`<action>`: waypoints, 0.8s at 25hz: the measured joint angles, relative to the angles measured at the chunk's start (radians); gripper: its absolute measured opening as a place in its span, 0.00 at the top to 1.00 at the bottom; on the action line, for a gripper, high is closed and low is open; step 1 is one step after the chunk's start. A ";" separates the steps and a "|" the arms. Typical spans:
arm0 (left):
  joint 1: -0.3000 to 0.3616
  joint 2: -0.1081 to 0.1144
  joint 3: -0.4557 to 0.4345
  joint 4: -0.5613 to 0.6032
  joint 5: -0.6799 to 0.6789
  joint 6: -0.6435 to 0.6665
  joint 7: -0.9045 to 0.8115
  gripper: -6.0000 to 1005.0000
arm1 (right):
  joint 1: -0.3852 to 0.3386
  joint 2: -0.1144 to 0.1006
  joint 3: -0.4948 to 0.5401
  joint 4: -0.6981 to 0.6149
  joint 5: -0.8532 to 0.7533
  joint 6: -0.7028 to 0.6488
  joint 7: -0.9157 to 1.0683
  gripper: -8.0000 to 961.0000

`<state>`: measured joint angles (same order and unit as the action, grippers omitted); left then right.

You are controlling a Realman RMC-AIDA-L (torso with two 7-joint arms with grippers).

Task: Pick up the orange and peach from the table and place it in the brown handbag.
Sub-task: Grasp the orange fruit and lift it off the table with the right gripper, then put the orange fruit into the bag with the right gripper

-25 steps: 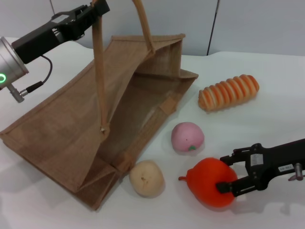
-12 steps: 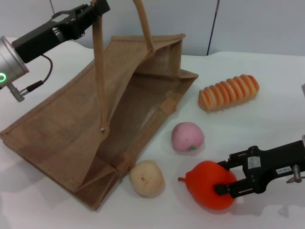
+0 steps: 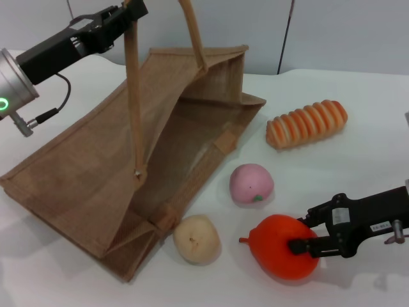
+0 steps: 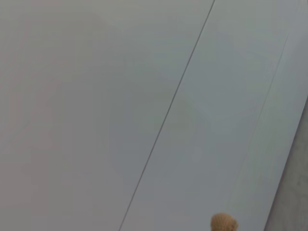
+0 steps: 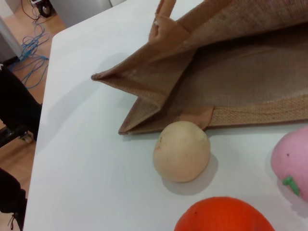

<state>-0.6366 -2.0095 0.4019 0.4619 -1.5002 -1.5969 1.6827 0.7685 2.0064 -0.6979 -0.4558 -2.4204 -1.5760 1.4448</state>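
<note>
My right claw [image 3: 305, 235] is closing around the orange [image 3: 281, 247] on the tabletop [image 3: 358, 160], seemingly near its front edge. The peach [image 3: 252, 183] sits just beyond. My left claw [image 3: 131, 9] pinches the brown handbag [image 3: 115, 173] handle, mouth gaping.

Bright, even overhead light fills the white table [image 3: 358, 115] — shadows stay soft and short, pooled just beside the orange [image 3: 283, 246] and the beige fruit [image 5: 182, 151]. No harsh glare. The left wrist view shows mostly a pale wall, with a small tan object at the bottom edge.
</note>
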 joint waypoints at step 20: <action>0.001 0.002 0.000 0.001 0.000 -0.046 -0.006 0.88 | -0.062 -0.006 0.038 -0.095 0.115 -0.083 -0.126 0.66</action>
<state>-0.6354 -2.0077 0.4019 0.4633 -1.5004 -1.6432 1.6771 0.7065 2.0008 -0.6597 -0.5511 -2.3056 -1.6585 1.3186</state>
